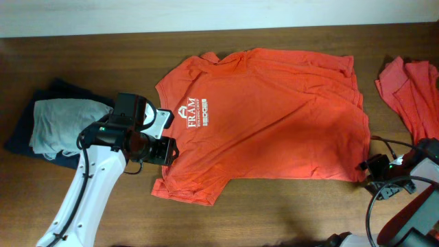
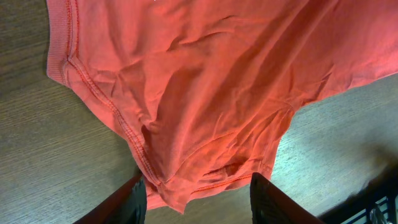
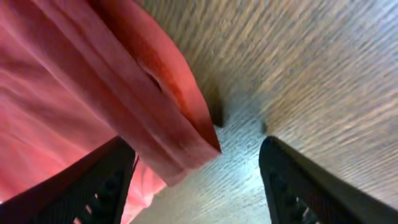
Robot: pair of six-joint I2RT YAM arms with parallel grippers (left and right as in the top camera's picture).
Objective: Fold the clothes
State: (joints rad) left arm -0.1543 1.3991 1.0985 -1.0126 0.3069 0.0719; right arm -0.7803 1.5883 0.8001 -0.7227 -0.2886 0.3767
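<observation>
orange-red t-shirt (image 1: pixel 274 116) flat on the desk (image 1: pixel 274 216), left pincer (image 1: pixel 167 149) half open well above its sleeve (logo side), right pincer (image 1: pixel 367 167) wide at a hem corner

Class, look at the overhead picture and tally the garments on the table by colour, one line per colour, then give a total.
Orange-red: 2 (spread T-shirt, bunched garment at the right edge)
Navy: 1 (navy garment)
Pale grey: 1 (pale grey garment, lying on the navy one)
Total: 4
</observation>
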